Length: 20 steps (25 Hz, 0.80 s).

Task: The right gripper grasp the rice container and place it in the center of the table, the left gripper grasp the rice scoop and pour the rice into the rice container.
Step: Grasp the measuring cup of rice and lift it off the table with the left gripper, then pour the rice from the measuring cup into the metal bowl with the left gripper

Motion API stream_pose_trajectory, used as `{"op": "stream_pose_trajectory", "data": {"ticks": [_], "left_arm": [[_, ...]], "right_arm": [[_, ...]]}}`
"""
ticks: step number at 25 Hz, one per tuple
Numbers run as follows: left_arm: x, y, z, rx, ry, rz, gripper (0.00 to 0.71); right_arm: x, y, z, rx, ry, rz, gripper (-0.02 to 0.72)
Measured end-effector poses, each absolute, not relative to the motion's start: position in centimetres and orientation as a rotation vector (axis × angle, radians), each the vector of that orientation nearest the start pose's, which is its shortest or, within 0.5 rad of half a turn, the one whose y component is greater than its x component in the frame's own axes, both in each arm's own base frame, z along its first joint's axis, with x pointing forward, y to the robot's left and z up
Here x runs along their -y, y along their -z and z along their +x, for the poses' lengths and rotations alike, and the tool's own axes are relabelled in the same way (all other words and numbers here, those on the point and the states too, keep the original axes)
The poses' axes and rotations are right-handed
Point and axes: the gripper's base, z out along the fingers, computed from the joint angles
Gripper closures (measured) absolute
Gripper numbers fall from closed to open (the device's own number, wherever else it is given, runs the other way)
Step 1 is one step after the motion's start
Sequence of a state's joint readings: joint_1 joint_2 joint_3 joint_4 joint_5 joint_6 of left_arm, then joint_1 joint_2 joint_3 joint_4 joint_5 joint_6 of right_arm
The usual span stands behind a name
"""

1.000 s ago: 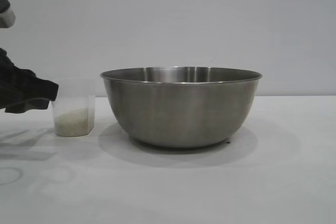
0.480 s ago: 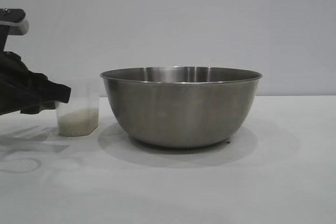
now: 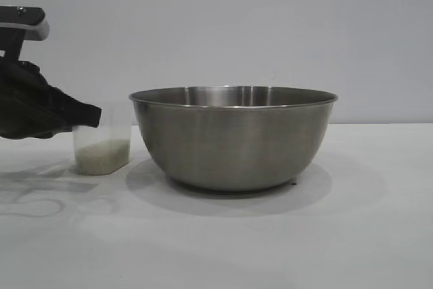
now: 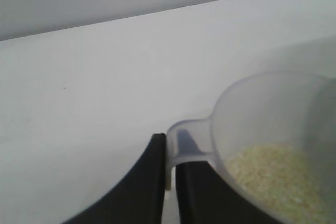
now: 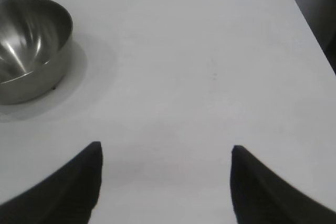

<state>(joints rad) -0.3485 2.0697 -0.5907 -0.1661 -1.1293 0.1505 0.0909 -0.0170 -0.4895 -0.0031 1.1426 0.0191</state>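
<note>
The left gripper (image 3: 84, 118), its arm running off the frame edge, is pinching the loop handle of the one rice scoop (image 3: 101, 148) between closed fingers (image 4: 149, 182). Rice (image 4: 273, 174) is lying in its base. Beside it one rice container (image 3: 233, 137) is standing mid-table (image 3: 352, 235). The right gripper (image 5: 165, 182), fingers spread wide and empty, is hovering well apart.

left end effector (image 3: 84, 118) advanced toward bowl (image 3: 233, 137), clamped scoop (image 3: 101, 147) handle, scoop nudged closer
</note>
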Motion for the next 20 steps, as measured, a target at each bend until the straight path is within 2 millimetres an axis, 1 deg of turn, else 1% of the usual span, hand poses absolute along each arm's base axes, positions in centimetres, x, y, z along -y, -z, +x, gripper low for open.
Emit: {"op": "stream_pose_trajectory", "data": {"ticks": [2, 6, 8, 11, 16, 20], "left_arm": [[9.7, -10.0, 30.9, -1.764, 0.011, 0.315, 0.710], [9.8, -13.9, 30.9, -1.626, -0.062, 0.394, 0.710], [10.2, -15.9, 30.9, -1.539, -0.069, 0.459, 0.710], [11.5, -18.4, 31.5, -1.391, -0.071, 0.589, 0.710], [13.4, -20.7, 32.6, -1.193, -0.103, 0.773, 0.710], [14.6, -21.2, 33.1, -1.062, -0.156, 0.920, 0.710]], "right_arm": [[0.1, -26.8, -1.0, -2.119, -0.062, -0.076, 0.261], [0.1, -26.8, -1.0, -2.119, -0.062, -0.076, 0.261], [0.1, -26.8, -1.0, -2.119, -0.062, -0.076, 0.261], [0.1, -26.8, -1.0, -2.119, -0.062, -0.076, 0.261], [0.1, -26.8, -1.0, -2.119, -0.062, -0.076, 0.261], [0.1, -26.8, -1.0, -2.119, -0.062, -0.076, 0.261]]}}
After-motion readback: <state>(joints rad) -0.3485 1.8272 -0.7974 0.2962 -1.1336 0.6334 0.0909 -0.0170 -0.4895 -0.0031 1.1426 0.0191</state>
